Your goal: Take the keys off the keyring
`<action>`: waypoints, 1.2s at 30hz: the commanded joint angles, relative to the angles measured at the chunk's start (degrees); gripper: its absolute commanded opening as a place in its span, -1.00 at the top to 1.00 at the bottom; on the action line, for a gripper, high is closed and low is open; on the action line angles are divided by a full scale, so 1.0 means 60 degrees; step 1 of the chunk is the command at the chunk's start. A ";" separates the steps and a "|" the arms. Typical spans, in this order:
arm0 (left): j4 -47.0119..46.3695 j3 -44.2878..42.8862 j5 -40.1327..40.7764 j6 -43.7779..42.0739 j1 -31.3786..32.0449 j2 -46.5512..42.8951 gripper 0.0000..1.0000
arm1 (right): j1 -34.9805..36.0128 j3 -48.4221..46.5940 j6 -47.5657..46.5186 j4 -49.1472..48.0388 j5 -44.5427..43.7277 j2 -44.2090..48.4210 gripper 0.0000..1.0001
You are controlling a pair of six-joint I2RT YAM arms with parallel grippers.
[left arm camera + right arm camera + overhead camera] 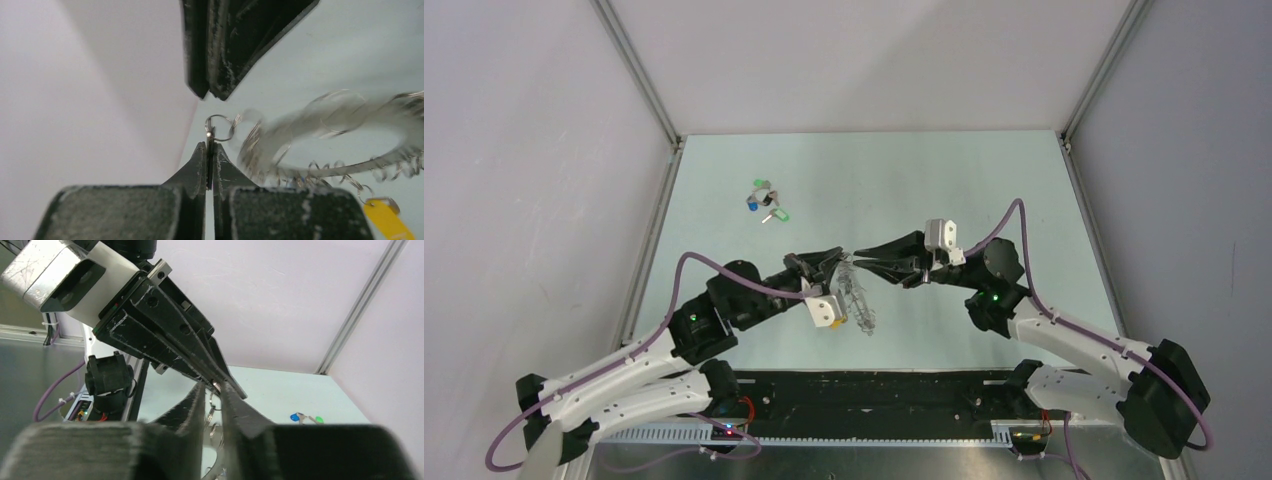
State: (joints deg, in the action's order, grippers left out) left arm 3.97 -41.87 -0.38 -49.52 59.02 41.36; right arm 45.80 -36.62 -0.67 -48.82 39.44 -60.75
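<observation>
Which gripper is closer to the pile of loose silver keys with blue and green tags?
Left. The left gripper hangs right of the pile, nearer the bases; the right gripper is farther right.

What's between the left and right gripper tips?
A small wire loop of the keyring, pinched in the shut left gripper; the right gripper sits just beyond it. Clearest in the left wrist view.

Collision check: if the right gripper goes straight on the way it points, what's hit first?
Most likely the wire loop pinched by the left gripper, then that gripper's tips. The right gripper points almost straight at them, close. Depth is unclear.
</observation>
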 commanded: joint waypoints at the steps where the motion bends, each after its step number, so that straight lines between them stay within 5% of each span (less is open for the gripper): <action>1: -0.0308 -0.0349 0.0505 0.0130 0.0023 -0.0076 1.00 | 0.0028 -0.0121 0.0162 0.0277 0.0082 0.0314 0.47; 8: -0.0310 -0.0320 0.0282 0.0114 0.0021 -0.0178 0.99 | 0.0041 -0.0122 -0.0247 0.1372 -0.0009 0.0468 0.39; 32: -0.0321 -0.0300 -0.0095 0.0152 0.0028 -0.0232 0.99 | 0.0104 -0.0806 0.0048 0.0430 -0.0172 -0.0997 0.42; 36: -0.0317 -0.0288 -0.0065 0.0145 0.0024 -0.0242 1.00 | 0.0108 -0.0897 0.0045 0.0484 -0.0212 -0.1086 0.84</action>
State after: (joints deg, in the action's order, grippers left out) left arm 5.54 -41.89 0.45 -49.39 59.02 40.73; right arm 46.11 -39.29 -0.67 -43.00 38.15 -66.96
